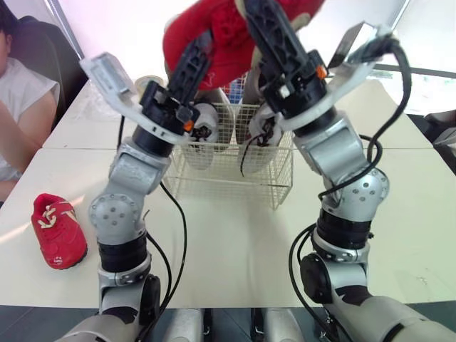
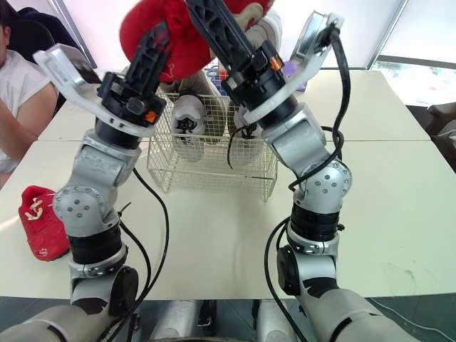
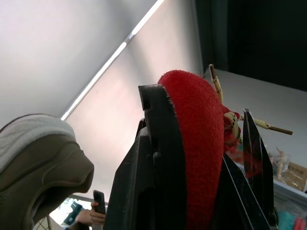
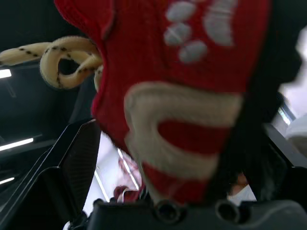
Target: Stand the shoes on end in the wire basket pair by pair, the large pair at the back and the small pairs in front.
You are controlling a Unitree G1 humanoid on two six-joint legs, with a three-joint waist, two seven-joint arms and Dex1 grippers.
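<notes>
A red shoe (image 1: 228,39) with cream laces hangs high above the wire basket (image 1: 235,182), held from both sides. My left gripper (image 1: 201,48) is shut on its left end; the left wrist view has the red shoe (image 3: 199,124) squeezed between the two fingers. On the shoe's other end my right gripper (image 1: 260,21) is shut, the red upper (image 4: 182,96) sitting between its fingers. Two white and grey shoes (image 1: 203,132) (image 1: 260,139) stand on end inside the basket. A second red shoe (image 1: 57,231) lies on the table at the left.
A person (image 1: 21,114) in a white shirt sits at the table's left edge, close to the loose red shoe. The white table (image 1: 399,206) stretches right of the basket. More items sit behind the basket, mostly hidden by the arms.
</notes>
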